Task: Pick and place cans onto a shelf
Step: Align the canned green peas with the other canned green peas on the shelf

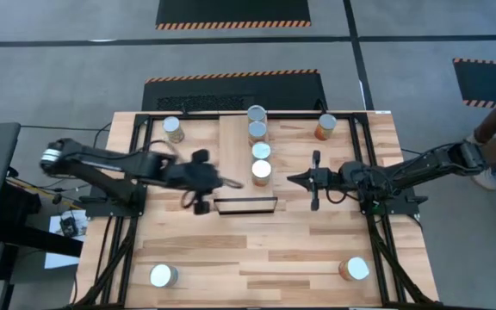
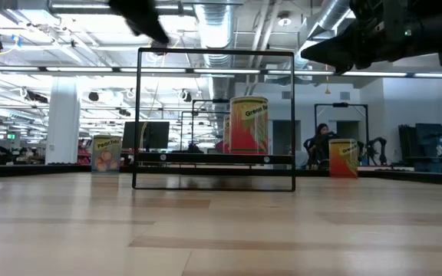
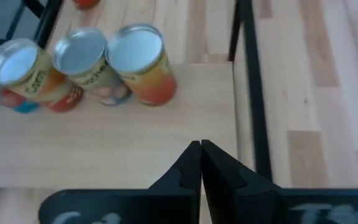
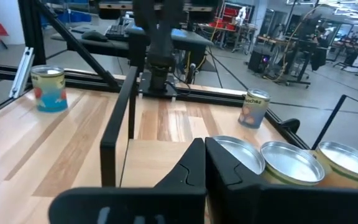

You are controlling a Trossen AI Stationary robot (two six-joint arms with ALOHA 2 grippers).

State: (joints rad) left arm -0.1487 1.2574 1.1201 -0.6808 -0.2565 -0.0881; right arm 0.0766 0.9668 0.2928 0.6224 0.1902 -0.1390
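Cans (image 1: 260, 151): four lined on shelf (image 1: 235, 159), four left; left gripper (image 1: 231, 182), right gripper (image 1: 297, 179) closed, empty.

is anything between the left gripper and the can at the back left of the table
Nothing visible. In the high view the left gripper hangs beside the shelf, and only bare tabletop lies between it and the back-left can. The four cans on the shelf stand off that path.
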